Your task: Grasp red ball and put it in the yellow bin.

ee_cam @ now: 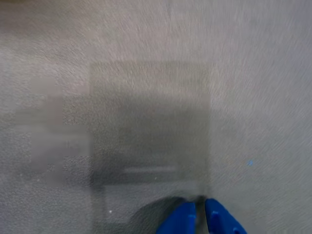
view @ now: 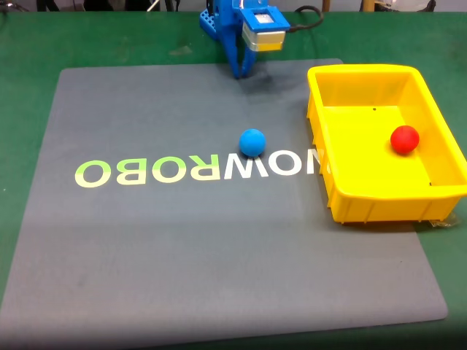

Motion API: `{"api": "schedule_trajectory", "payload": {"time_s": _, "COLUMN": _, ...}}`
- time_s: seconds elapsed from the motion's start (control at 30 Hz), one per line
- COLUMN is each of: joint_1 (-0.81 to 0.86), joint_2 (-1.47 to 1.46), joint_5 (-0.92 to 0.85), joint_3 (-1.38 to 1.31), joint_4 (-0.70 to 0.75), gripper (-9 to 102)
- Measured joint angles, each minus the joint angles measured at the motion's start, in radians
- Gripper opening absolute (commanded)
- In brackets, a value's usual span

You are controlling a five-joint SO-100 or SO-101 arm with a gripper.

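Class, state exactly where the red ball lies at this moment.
In the fixed view the red ball lies inside the yellow bin, near its right wall.

We see the yellow bin (view: pixel 325 156) as smooth, slightly glossy plastic. Inside it, the red ball (view: pixel 404 139) looks matt and smooth, like the blue ball (view: pixel 252 141) beside the bin. Under them, the grey mat (view: pixel 182 240) is matt and finely grained. The gripper (ee_cam: pixel 200 214) fingers look like smooth blue plastic.

count: 1 red ball (view: pixel 404 139), 1 blue ball (view: pixel 252 141). 1 yellow bin (view: pixel 343 189), 1 grey mat (view: pixel 182 248). 1 gripper (view: pixel 241 71).
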Motion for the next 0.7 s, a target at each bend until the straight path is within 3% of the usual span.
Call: {"api": "schedule_trajectory", "payload": {"time_s": 0.7, "joint_1": 0.005, "joint_2": 0.000, "joint_5": 0.002, "joint_3": 0.035, "joint_4": -0.006, "gripper": 0}}
